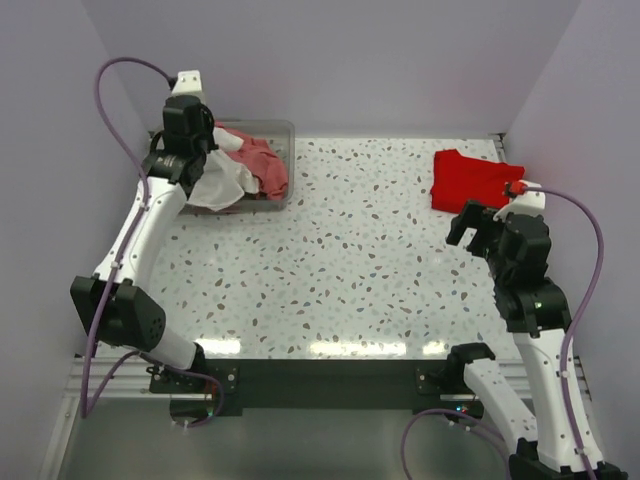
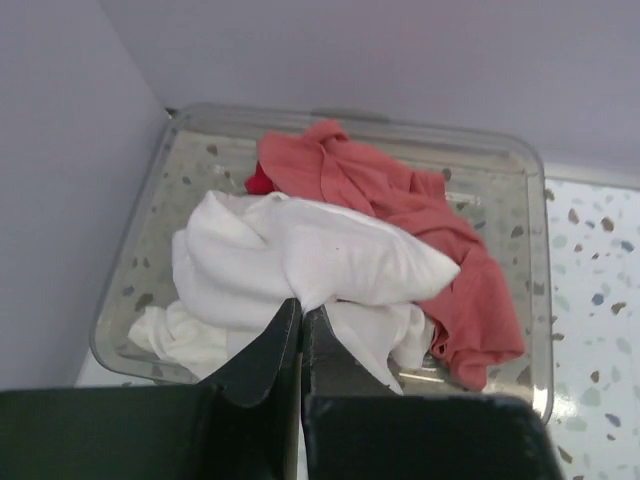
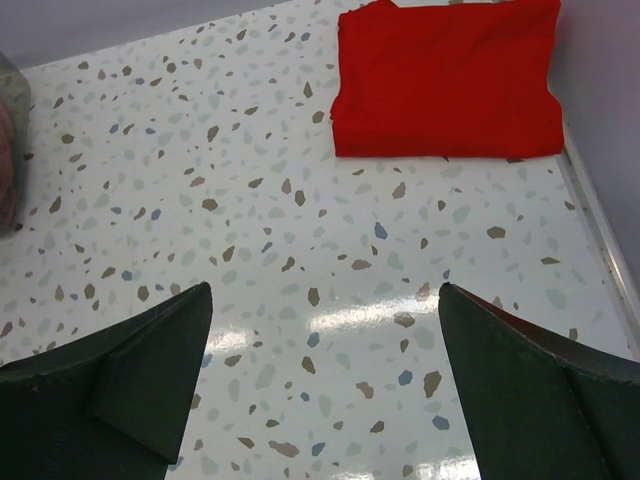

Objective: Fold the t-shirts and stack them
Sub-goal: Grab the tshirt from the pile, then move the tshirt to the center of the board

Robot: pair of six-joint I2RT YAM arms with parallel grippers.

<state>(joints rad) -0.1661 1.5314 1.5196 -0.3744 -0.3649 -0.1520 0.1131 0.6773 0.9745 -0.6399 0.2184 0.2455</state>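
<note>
A white t-shirt (image 2: 300, 255) lies crumpled in a clear plastic bin (image 2: 520, 180) at the table's back left, with a salmon-pink t-shirt (image 2: 400, 195) beside it and a bit of crimson cloth (image 2: 258, 182) behind. My left gripper (image 2: 301, 305) is shut on a pinch of the white t-shirt and lifts it over the bin; in the top view it (image 1: 205, 160) hangs above the white t-shirt (image 1: 222, 185). A folded bright red t-shirt (image 1: 470, 178) lies flat at the back right, also in the right wrist view (image 3: 450, 80). My right gripper (image 3: 325, 300) is open and empty above bare table, short of the red t-shirt.
The bin (image 1: 285, 135) stands against the back wall by the left wall. The speckled table (image 1: 350, 260) runs between the bin and the red t-shirt. A raised rail (image 3: 600, 230) edges the table's right side.
</note>
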